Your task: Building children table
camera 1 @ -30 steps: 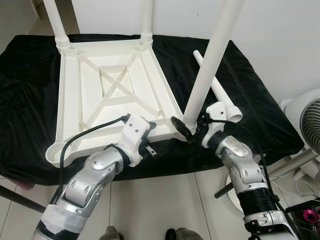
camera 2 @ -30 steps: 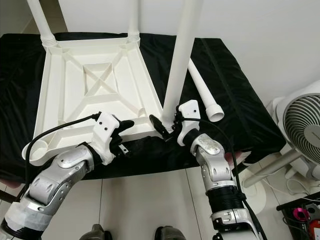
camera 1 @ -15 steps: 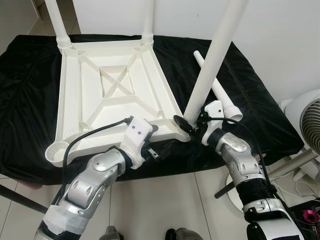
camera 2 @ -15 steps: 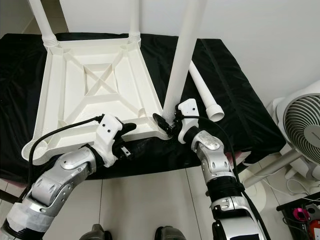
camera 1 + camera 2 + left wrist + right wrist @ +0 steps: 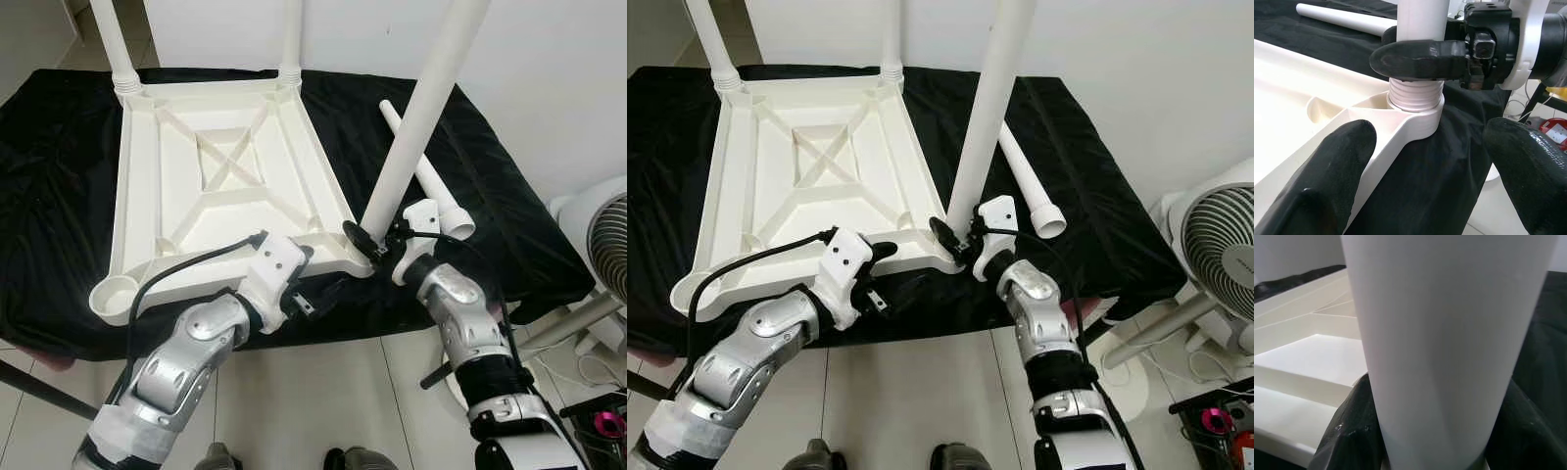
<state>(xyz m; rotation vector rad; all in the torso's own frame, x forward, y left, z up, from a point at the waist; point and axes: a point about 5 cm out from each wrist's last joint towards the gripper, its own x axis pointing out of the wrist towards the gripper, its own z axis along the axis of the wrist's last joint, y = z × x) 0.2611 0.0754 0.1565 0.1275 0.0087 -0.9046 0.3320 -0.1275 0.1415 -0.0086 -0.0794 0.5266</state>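
A low bench draped in black cloth (image 5: pixel 509 196) stands against a white wall, with pale floor tiles below and a white fan (image 5: pixel 1220 259) off to the robot's right. On the cloth lies the white plastic tabletop (image 5: pixel 220 186), upside down, its ribbed underside facing up.

The right gripper (image 5: pixel 958 240) is clamped around the base of a white leg (image 5: pixel 416 117), its black fingers (image 5: pixel 1420 53) wrapped just above the threaded collar. That collar sits in the corner socket (image 5: pixel 1418 115) at the near right corner of the tabletop, so the leg's lower end lies directly below the grip. The leg's long axis is plumb: it stands upright, square to the tabletop. I judge that the coming move is to screw the leg home, since it already stands square in the socket.

The left gripper (image 5: pixel 299 294) hovers at the tabletop's near edge, just beside the same corner, its fingers (image 5: pixel 1317 181) spread apart and holding nothing. It is close enough to steady the corner, but the right arm alone has the leg.

Two legs already stand in the far corners (image 5: pixel 113 44) (image 5: pixel 291 34). A fourth leg (image 5: pixel 1027 176) lies flat on the cloth just beyond the right gripper, and the near left socket (image 5: pixel 113 294) is empty.
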